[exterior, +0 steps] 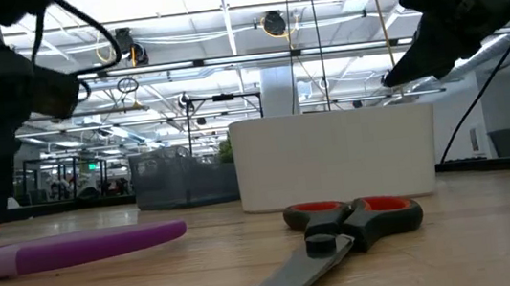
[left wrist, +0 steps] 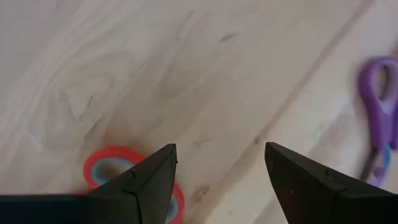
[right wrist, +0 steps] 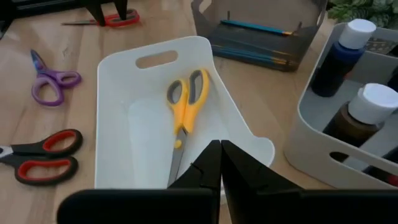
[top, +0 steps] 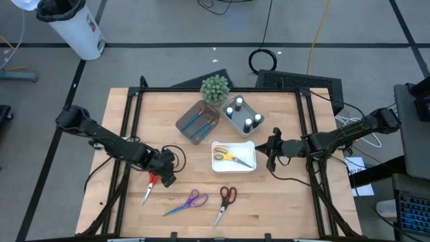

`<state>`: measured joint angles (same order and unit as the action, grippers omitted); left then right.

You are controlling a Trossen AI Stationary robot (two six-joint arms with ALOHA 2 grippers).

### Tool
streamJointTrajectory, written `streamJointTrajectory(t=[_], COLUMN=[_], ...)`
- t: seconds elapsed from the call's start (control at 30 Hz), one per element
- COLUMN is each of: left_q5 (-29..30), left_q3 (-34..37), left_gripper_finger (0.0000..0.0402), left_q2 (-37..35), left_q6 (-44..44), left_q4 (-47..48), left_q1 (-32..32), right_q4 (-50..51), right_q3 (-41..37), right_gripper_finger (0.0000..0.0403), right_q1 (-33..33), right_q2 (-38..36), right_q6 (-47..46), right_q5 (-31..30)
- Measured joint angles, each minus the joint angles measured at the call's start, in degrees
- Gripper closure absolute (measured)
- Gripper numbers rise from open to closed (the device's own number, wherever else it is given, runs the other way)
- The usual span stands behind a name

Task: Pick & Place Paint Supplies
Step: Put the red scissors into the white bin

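Note:
My left gripper (top: 166,173) (left wrist: 221,149) is open, low over the table's left part. The ring handle (left wrist: 106,171) of the red scissors (top: 148,186) shows beside one finger, partly hidden by it. My right gripper (top: 271,153) (right wrist: 221,144) is shut and hovers at the right end of the white tray (top: 250,146). Yellow-handled scissors (right wrist: 185,106) lie flat in that tray. Purple scissors (top: 188,202) and red-and-black scissors (top: 226,202) lie flat near the near edge. Brushes (top: 199,123) lie in the brown tray. White-capped bottles (top: 242,114) stand in the blue-grey tray.
The green spiky plant (top: 215,88) stands behind the two far trays. A dark frame (top: 222,89) runs around the tabletop's edges. Bare wood lies between the white tray and the scissors near the front edge, and to the right of my right gripper.

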<state>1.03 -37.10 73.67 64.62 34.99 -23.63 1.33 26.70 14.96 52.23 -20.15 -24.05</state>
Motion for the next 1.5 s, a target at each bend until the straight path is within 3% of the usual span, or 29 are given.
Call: streamJointTrajectory(t=[0.27, 0.67, 0.83, 1.13, 1.5], left_q5=[-6.43, -19.57, -16.94, -4.31, -6.47], left_q3=[-0.02, -0.07, -0.07, -0.07, -0.43], left_gripper_finger=[0.0149, 0.0149, 0.0149, 0.0149, 0.0149], left_q2=[4.46, 3.89, 3.89, 4.69, 12.65], left_q6=[5.94, 4.82, 7.18, 9.43, 8.4], left_q4=[2.28, 5.32, 10.71, 11.29, 5.54], left_q1=[1.57, 7.93, 8.67, 7.8, 7.94], right_q4=[0.17, 0.19, 0.18, 0.2, 0.21], right_q3=[0.02, 0.02, 0.02, 0.0, 0.0], right_gripper_finger=[0.0402, 0.0401, 0.0402, 0.0402, 0.0401], right_q1=[0.02, 0.02, 0.02, 0.02, 0.02], right_q2=[-0.16, -0.06, 0.86, 2.18, 2.2], right_q6=[1.02, 1.36, 1.36, 1.36, 1.35], right_q5=[0.11, 0.11, 0.13, 0.15, 0.2])
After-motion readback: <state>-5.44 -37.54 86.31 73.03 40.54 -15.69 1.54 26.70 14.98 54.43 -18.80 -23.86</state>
